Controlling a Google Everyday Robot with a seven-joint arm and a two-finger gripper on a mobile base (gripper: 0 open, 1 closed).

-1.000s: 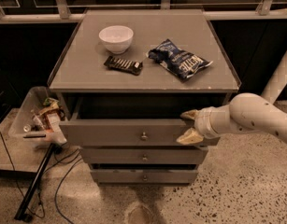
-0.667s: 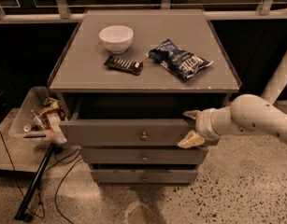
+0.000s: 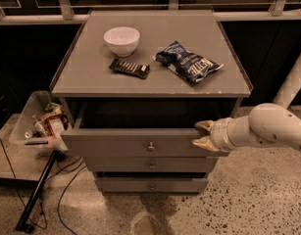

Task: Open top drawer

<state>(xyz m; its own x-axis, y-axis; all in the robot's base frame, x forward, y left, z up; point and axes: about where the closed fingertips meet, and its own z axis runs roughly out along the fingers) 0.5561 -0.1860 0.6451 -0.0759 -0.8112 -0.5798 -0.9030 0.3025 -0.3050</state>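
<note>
Fingers (image 3: pixel 204 126) apart, one above the other at the right end of the top drawer (image 3: pixel 115 142): upper tip over the top edge of its front panel, lower tip against the panel's face. Probably set so to hook the panel and drag it outward rather than to pinch the small round knob (image 3: pixel 151 146) at mid-front, left untouched. Cannot tell whether either tip presses hard. Gripper (image 3: pixel 203 134) touching that right end, pale arm (image 3: pixel 272 126) reaching in from further right of the drawer.

Drawer itself out part-way, front standing proud of the two shorter drawer fronts (image 3: pixel 151 164) directly beneath it. Dark gap open behind the panel; no contents to make out in that shadow. Judged well begun but not finished, with more travel likely left.

Above the drawer, on the cabinet top (image 3: pixel 81 82): white bowl (image 3: pixel 121 39) towards the back left, seemingly empty; dark wrapped bar (image 3: pixel 129 68) in front of the bowl; blue chip bag (image 3: pixel 188 62) over the drawer's right half, lying flat. All well back from the moving front, so unlikely to be disturbed by a level pull.

Left of the drawer, low down, clear bin (image 3: pixel 23 126) holding mixed packets and scraps, just beside the drawer's left corner
</note>
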